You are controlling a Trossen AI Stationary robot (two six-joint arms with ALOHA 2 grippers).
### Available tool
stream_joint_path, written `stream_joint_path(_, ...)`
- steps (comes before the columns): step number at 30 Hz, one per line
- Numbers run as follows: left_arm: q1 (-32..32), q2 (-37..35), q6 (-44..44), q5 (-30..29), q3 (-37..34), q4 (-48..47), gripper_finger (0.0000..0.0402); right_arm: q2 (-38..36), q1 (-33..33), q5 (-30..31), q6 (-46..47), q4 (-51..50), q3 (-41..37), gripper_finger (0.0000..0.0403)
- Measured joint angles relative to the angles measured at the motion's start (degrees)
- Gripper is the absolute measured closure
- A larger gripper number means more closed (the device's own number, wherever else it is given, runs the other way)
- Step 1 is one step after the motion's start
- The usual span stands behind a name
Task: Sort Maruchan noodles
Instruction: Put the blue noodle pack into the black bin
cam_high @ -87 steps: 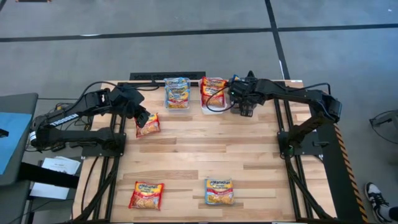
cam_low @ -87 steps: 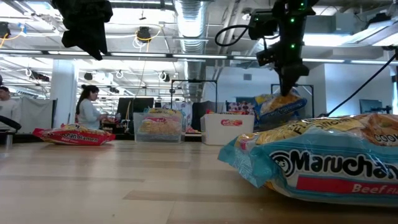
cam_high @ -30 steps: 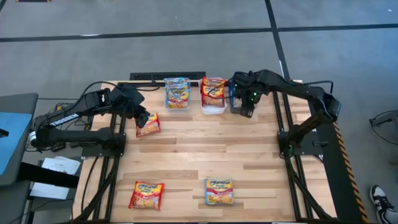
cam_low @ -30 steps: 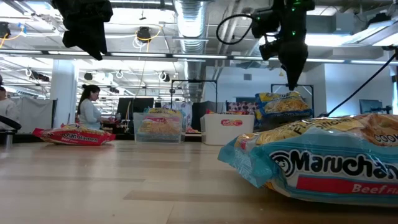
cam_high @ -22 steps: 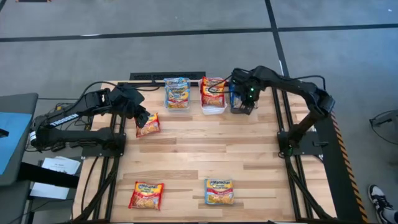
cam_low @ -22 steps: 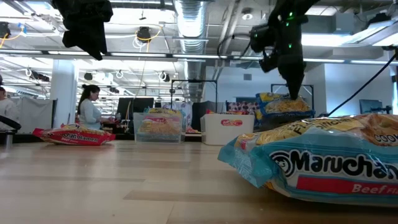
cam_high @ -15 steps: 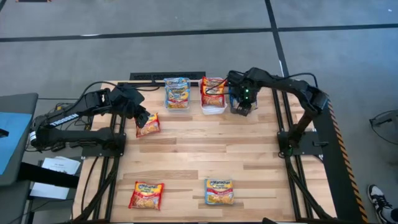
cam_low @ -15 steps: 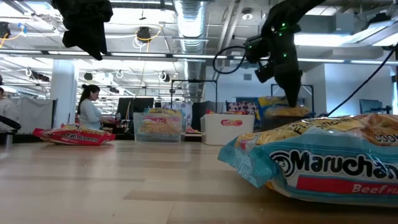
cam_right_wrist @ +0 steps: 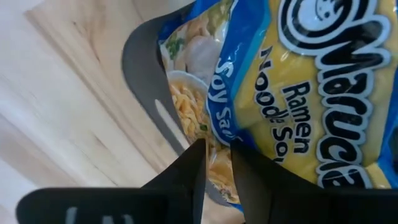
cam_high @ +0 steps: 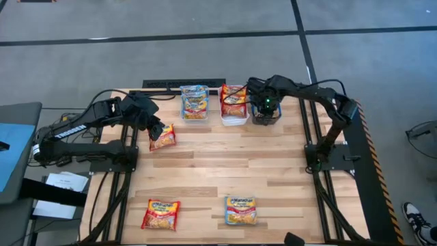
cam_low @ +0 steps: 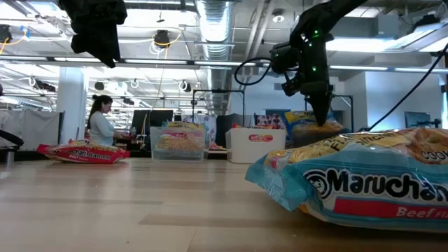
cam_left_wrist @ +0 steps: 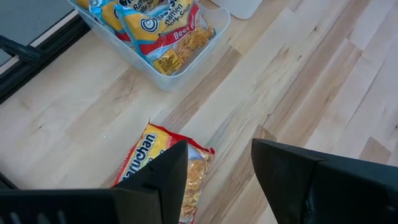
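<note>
My right gripper point(cam_high: 265, 113) has come down over the dark bin point(cam_high: 255, 120) at the far right of the table point(cam_high: 273, 164). A moment ago it hung higher above this bin; now it is low, at the packets inside. In the right wrist view my fingers point(cam_right_wrist: 186, 171) stand close together, with only a thin gap, pressed against the blue soy sauce packet point(cam_right_wrist: 292, 81) that lies in the bin. I cannot tell if they pinch its edge or only touch it.

My judgement is that this packet is already delivered to its bin, and I am pushing it down or letting it go. The next move calls for lifting away without dragging the packet out again.

My left gripper point(cam_left_wrist: 217, 165) hovers with the fingers apart over a red packet point(cam_high: 162, 136) at the left side of the table, holding nothing. The clear bin point(cam_high: 194, 113) and the white bin point(cam_high: 234, 119) each hold packets. Two more packets wait at the near edge: one red point(cam_high: 160, 214) and one blue point(cam_high: 240, 209). So three packets remain to sort.
</note>
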Motion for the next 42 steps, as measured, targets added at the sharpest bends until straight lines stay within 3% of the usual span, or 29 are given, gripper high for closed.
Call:
stream_joint_path(7,0.0,0.0,0.0,0.0,0.0,0.0,0.0237,0.1,-0.2,0.5,0.8,-0.1,0.0,0.0297)
stream_joint_path(24,0.0,0.0,-0.2,0.0,0.0,0.0,0.0237,0.2,1.4,-8.3,9.9,-4.3,0.0,0.0297)
stream_joint_path(34,0.0,0.0,-0.2,0.0,0.0,0.0,0.0237,-2.9,2.4,-8.1,11.0,-5.8,0.0,0.0297)
stream_joint_path(42,0.0,0.0,-0.3,0.0,0.0,0.0,0.0237,-5.6,1.3,-2.0,10.9,-0.7,0.0,0.0297)
